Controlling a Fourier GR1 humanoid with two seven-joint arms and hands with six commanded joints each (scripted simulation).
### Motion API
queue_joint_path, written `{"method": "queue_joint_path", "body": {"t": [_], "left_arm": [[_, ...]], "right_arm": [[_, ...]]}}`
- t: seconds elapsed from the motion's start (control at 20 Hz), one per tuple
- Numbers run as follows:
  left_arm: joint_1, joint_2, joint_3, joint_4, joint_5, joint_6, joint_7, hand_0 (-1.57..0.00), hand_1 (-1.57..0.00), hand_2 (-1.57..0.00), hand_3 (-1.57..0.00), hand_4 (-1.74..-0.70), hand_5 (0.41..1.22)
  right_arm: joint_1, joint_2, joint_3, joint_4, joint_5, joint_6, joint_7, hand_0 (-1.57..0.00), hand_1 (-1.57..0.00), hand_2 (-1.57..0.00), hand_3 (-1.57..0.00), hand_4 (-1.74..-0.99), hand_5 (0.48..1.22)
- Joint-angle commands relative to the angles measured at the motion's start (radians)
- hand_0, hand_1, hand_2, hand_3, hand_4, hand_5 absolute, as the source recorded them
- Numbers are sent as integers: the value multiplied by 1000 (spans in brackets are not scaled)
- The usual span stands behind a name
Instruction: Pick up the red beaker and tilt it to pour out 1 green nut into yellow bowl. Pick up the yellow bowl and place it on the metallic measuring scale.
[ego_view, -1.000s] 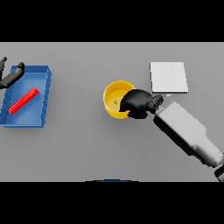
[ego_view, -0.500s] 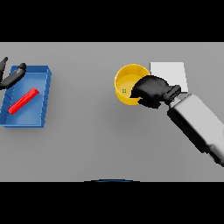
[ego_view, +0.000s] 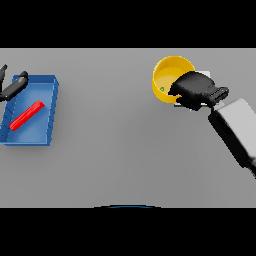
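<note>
We see the yellow bowl (ego_view: 169, 75) at the far right of the grey table (ego_view: 120, 150), near its back edge. It is round, so it has no long axis of its own; its mouth faces up toward us and the inside is in plain view. A small green nut (ego_view: 162, 89) lies inside, against the wall on the bowl's near left.

The right hand (ego_view: 194, 89) grips the bowl at its right, near rim, fingers curled over the edge and onto the wall. The forearm runs back from the hand toward the lower right. A thin white sliver shows just under the hand; we take it for the metallic measuring scale (ego_view: 179, 104), mostly hidden by bowl and hand. We cannot tell whether the bowl touches it.

At the far left stands a blue tray (ego_view: 50, 107). In it lies the red beaker (ego_view: 27, 115), flat on its side, long axis slanting from near left to far right. Which end is the mouth we cannot tell.

The left hand (ego_view: 13, 87) shows at the left edge, over the tray's far left corner, fingers loose and holding nothing.
</note>
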Motion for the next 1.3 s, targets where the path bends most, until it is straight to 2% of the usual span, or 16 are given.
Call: {"method": "queue_joint_path", "body": {"t": [0.0,0.15,0.35,0.5,0.55,0.65,0.7,0.75,0.85,1.0,1.1,1.15,1.2,1.25], "left_arm": [[4,6,4,-5,5,-3,-2,1,1,1,1,-731,724],[19,11,9,-11,12,1,-9,1,1,1,1,-739,734],[9,13,4,-10,4,-1,5,1,1,1,1,-722,732],[14,8,2,-2,3,-5,-2,1,1,1,1,-722,717],[20,14,4,-22,7,3,-4,1,1,1,1,-724,714],[24,19,3,-28,9,4,8,1,1,1,1,-725,712],[19,14,3,-25,10,4,10,1,1,1,1,-726,710],[22,13,-1,-18,6,0,10,1,1,1,1,-725,710],[28,20,6,-26,13,3,8,1,1,1,1,-729,714],[13,6,-2,-9,4,1,18,1,1,1,1,-727,712],[10,6,-7,-22,0,7,28,1,1,1,1,-727,715],[16,-3,-9,-19,0,11,18,1,1,1,1,-729,717],[25,0,-4,-6,3,5,8,1,1,1,1,-730,720],[27,3,1,1,5,2,0,1,1,1,1,-732,723]], "right_arm": [[-7,-2,-13,25,-4,-12,-4,-1570,-1571,-1537,-1150,-1741,1221],[-21,-11,-25,122,18,-82,-47,-1570,-1571,-1546,-1146,-1741,1221],[-54,-7,-49,263,31,-127,-56,-1571,-1571,-1519,-1156,-1741,1221],[-67,11,-62,360,42,-177,-70,-1571,-1571,-1474,-1235,-1741,1221],[-79,20,-70,393,41,-181,-59,-1571,-1571,-1464,-1268,-1741,1221],[-93,26,-81,445,30,-184,-82,-1571,-1571,-1439,-1318,-1741,1221],[-95,37,-83,468,31,-192,-72,-1571,-1571,-1428,-1331,-1741,1221],[-97,36,-86,490,28,-199,-92,-1571,-1571,-1418,-1349,-1741,1221],[-115,50,-95,528,21,-193,-80,-1548,-1571,-1393,-1407,-1741,1221],[-119,56,-100,562,15,-189,-98,-1417,-1571,-1363,-1487,-1741,1221],[-121,64,-98,574,16,-185,-96,-1397,-1571,-1385,-1363,-1741,1221],[-120,63,-103,571,10,-174,-94,-1332,-1459,-1423,-1198,-1741,1221],[-110,53,-109,561,1,-167,-111,-1128,-1322,-1330,-1057,-1701,1221],[-114,55,-111,563,0,-164,-98,-902,-1150,-1186,-937,-1660,1143]]}}
